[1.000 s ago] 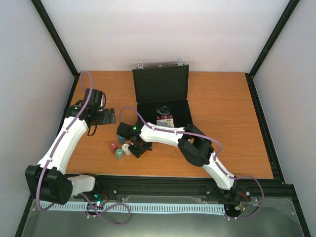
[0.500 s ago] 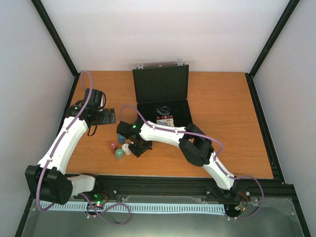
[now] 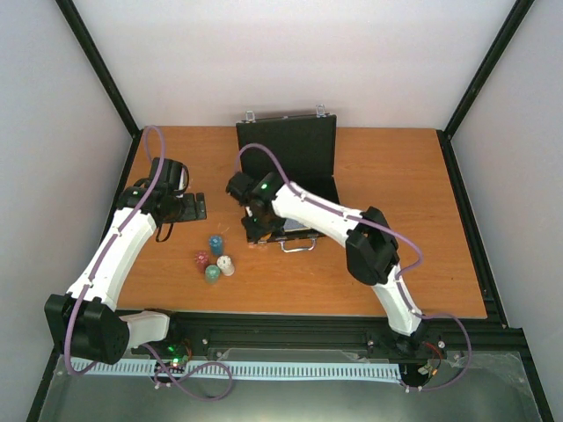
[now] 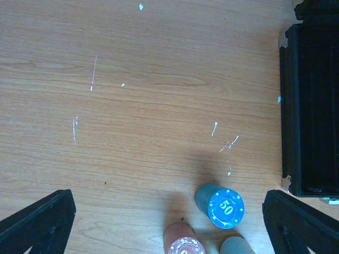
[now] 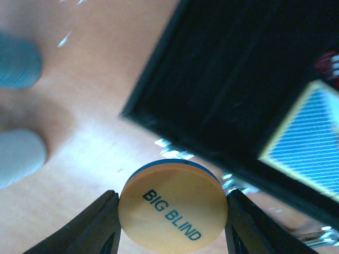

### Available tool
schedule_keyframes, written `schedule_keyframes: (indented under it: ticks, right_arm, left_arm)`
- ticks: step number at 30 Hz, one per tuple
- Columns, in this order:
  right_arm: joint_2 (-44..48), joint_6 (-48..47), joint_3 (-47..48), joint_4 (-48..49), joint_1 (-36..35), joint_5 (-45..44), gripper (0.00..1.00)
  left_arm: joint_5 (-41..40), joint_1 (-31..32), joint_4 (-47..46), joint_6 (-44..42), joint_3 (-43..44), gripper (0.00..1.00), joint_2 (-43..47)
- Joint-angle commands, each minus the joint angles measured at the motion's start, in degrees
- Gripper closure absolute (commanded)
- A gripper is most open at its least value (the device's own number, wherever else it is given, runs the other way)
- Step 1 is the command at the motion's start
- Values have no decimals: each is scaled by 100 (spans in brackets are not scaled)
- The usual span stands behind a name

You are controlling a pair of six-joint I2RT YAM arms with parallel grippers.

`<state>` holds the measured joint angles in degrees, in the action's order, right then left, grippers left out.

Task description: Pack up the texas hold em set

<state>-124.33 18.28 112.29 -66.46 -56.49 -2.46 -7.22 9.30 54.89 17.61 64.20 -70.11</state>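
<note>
The black briefcase (image 3: 290, 171) lies open at the back centre, with the blue-yellow card deck (image 5: 310, 132) and red dice (image 5: 331, 63) inside. My right gripper (image 3: 253, 230) is shut on the orange disc (image 5: 174, 203) marked BIG BLIND and holds it above the table at the case's front left corner. Blue (image 3: 215, 243), red (image 3: 202, 260), green (image 3: 212, 274) and white (image 3: 226, 265) chip stacks stand on the table left of the case. My left gripper (image 3: 195, 207) is open and empty, above the table behind the blue stack (image 4: 221, 205).
The case's silver handle (image 3: 297, 245) sticks out at its front edge. The case's left wall (image 4: 310, 106) lies to the right in the left wrist view. Black frame posts line the table's sides.
My right gripper has lifted away from the chip stacks and moved back and right to the case's front left corner, carrying the orange disc. The left arm has not moved.
</note>
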Motion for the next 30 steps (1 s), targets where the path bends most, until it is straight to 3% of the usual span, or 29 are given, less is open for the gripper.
schedule_keyframes:
  ticks: [1,8,17,30]
  right_arm:
    - [56,-197,428,-77,546,-425,52]
    - [-284,-324,556,488,1343,-648,52]
    - [-728,-453,676,1163,1862,-955,52]
    - [-1410,-572,1243,1074,2225,-753,52]
  left_arm:
    - [54,-42,-128,6,13,0,19]
    - [60,-40,-116,-15,49,0,-21]
    - [27,-42,-126,-69,56,0,-94]
    - [-37,-42,-159,-95,92,0,-308]
